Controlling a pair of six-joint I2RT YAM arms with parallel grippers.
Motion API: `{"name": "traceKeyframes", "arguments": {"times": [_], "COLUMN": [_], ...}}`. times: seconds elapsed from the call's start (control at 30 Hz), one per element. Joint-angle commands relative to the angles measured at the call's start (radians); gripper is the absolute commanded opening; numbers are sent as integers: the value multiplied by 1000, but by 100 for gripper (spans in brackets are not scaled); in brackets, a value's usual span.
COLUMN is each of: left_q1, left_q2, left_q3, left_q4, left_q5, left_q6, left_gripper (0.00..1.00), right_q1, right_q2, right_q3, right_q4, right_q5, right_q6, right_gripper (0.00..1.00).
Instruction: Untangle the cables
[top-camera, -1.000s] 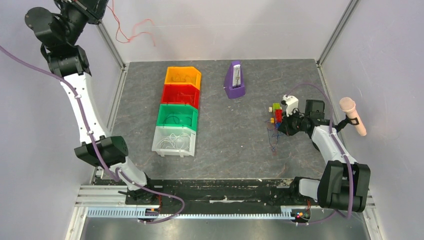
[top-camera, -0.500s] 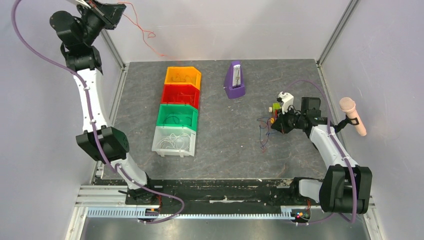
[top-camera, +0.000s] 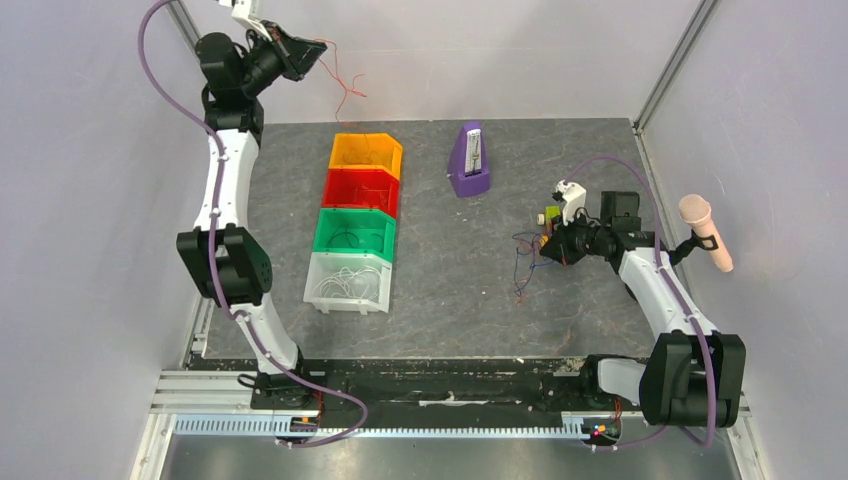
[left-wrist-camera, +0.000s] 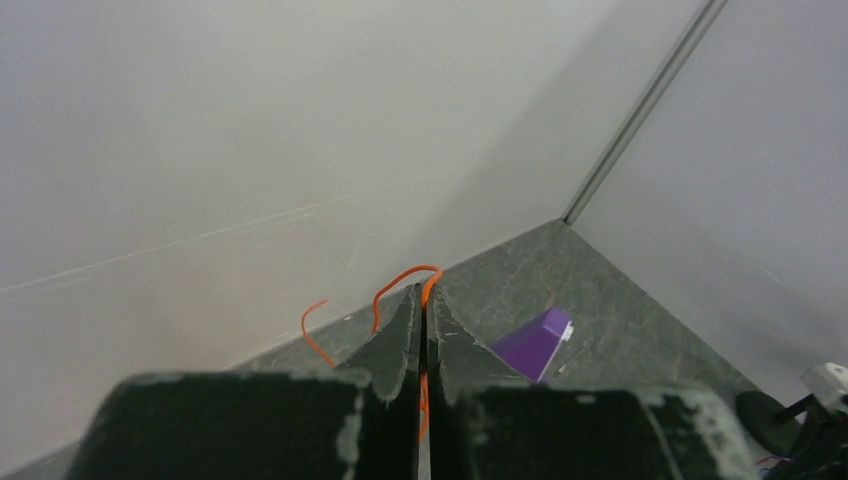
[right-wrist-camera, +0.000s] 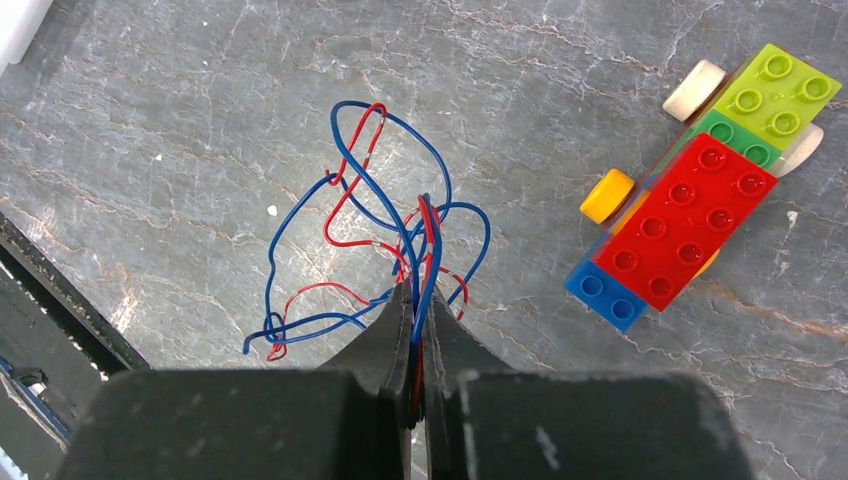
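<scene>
High at the back left, my left gripper (top-camera: 318, 50) is shut on a single orange cable (top-camera: 346, 95), which dangles in front of the back wall just beyond the orange bin. In the left wrist view the orange cable (left-wrist-camera: 405, 271) arches out of the closed left gripper (left-wrist-camera: 424, 292). At the right of the table my right gripper (top-camera: 546, 250) is shut on a small tangle of blue and red cables (top-camera: 523, 268). The right wrist view shows these cables (right-wrist-camera: 428, 225) looping over the table ahead of the right gripper (right-wrist-camera: 417, 296).
A row of bins stands left of centre: orange (top-camera: 366, 152), red (top-camera: 361, 190), green (top-camera: 356, 233), and white (top-camera: 347, 283) holding white wires. A purple metronome (top-camera: 470, 160) stands at the back. A toy brick car (right-wrist-camera: 700, 210) lies beside the right gripper. A pink microphone (top-camera: 706, 232) hangs at the right wall.
My left arm has swung right from the far left corner, carrying the orange cable towards the bins. The right gripper has shifted a little left with its tangle.
</scene>
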Motion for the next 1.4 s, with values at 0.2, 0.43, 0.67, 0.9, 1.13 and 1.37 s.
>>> {"name": "traceKeyframes", "arguments": {"times": [0.2, 0.43, 0.67, 0.9, 1.13, 1.37], "left_q1": [-18, -28, -70, -83, -95, -138], "left_q2": [36, 13, -11, 108, 263, 247], "left_q3": [-91, -234, -345, -234, -58, -211], "left_q4": [-92, -195, -258, -259, -247, -225], "left_q5": [-36, -3, -34, -314, -511, -289], "left_q6": [321, 475, 513, 452, 560, 801], "left_gripper": [2, 2, 2, 2, 2, 2], "right_q1": [9, 9, 9, 9, 9, 9], "right_q2": [-28, -14, -2, 8, 16, 19], "right_q3": [56, 61, 70, 81, 87, 98], "right_q4": [-16, -16, -16, -16, -27, -46], "right_q5": [-5, -1, 5, 9, 21, 43], "right_q6": [15, 18, 21, 30, 39, 33], "right_gripper": [0, 0, 0, 0, 0, 0]}}
